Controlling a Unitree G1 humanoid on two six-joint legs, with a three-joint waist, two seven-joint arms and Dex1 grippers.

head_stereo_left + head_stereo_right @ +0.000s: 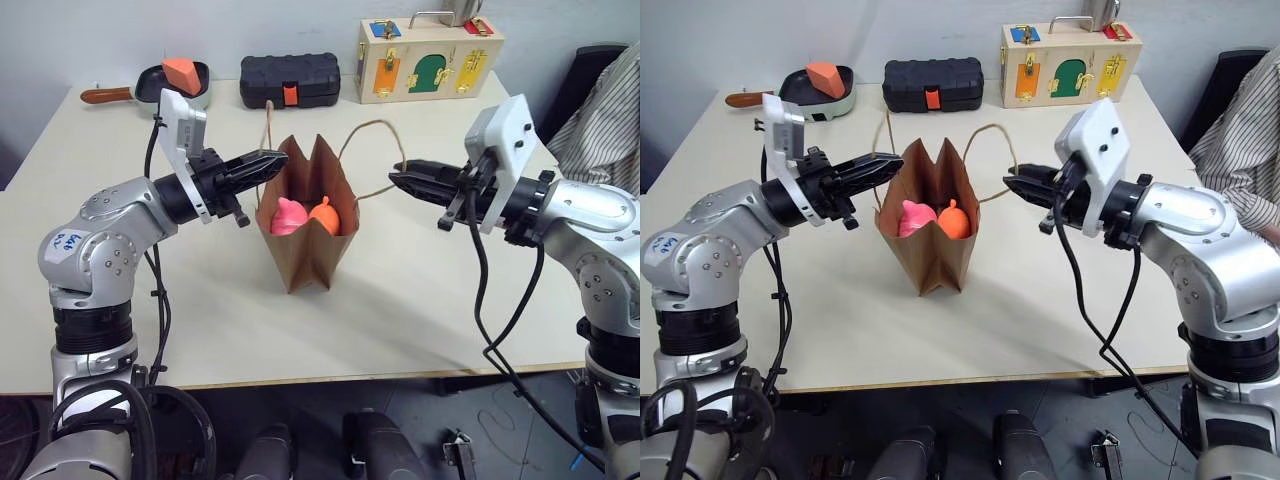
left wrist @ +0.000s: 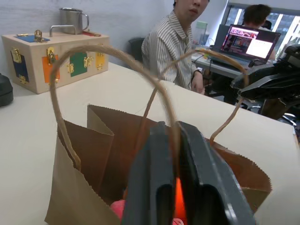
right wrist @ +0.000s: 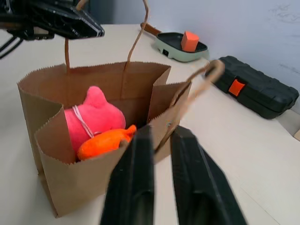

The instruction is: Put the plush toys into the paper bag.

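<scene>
The brown paper bag [image 1: 300,255] stands open at the middle of the table. Inside it lie both plush toys, the pink one [image 1: 288,216] beside the orange one [image 1: 325,215]. My left gripper [image 1: 275,160] is at the bag's left rim, where its twine handle [image 1: 267,120] rises. In the left wrist view that twine runs down into the narrow gap between the fingers [image 2: 154,187]. My right gripper [image 1: 395,178] is at the other handle [image 1: 372,125]. The right wrist view shows its fingers [image 3: 136,187] slightly apart with the twine [image 3: 187,101] between them.
Along the table's far edge sit a pan [image 1: 150,85] holding an orange block [image 1: 182,72], a black case [image 1: 290,80] and a wooden lock box [image 1: 430,55]. A person in a striped shirt [image 1: 600,120] sits at the right corner.
</scene>
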